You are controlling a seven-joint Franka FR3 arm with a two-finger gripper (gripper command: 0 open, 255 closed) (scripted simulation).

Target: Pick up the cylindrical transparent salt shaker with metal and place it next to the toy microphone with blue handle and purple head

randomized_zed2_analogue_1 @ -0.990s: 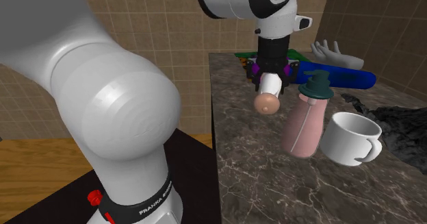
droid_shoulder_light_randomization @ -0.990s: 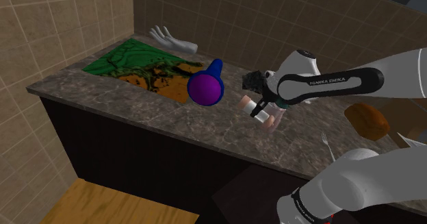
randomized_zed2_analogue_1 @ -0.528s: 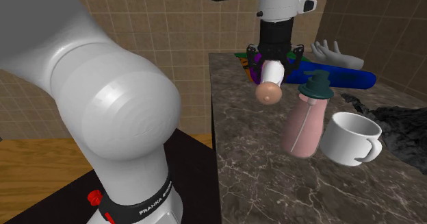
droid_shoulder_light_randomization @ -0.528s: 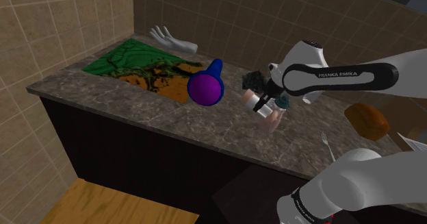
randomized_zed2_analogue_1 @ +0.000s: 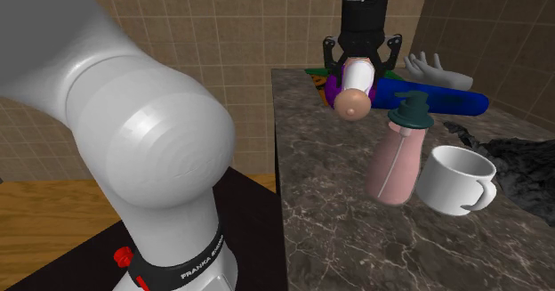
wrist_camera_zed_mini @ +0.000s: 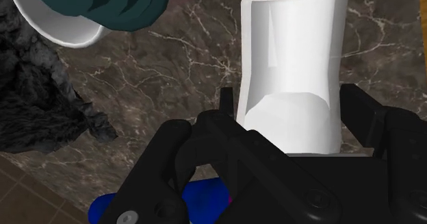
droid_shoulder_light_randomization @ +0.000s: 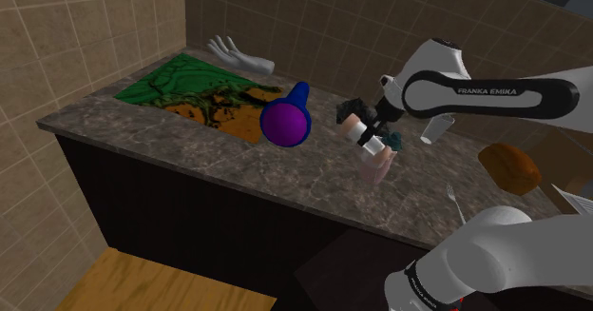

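Black gripper (randomized_zed2_analogue_1: pixel 357 65) clamps white cylindrical shaker w/ pinkish cap (randomized_zed2_analogue_1: pixel 354 92) in the air over marble counter (randomized_zed2_analogue_1: pixel 338 209), upper centre of 2nd ext. view, hiding most of the purple head of the blue-handled toy mic (randomized_zed2_analogue_1: pixel 445 99); shoulder view shows that head whole, mid-frame, near shaker.

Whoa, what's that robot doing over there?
The white robot arm has its black end effector shut on a salt shaker, which looks white with a pinkish end. It holds the shaker in the air over the marbled counter. The toy microphone, with its purple head and blue handle, lies on the counter close by. The shaker is not yet set down beside it. A pink pump bottle and a white mug also stand there.
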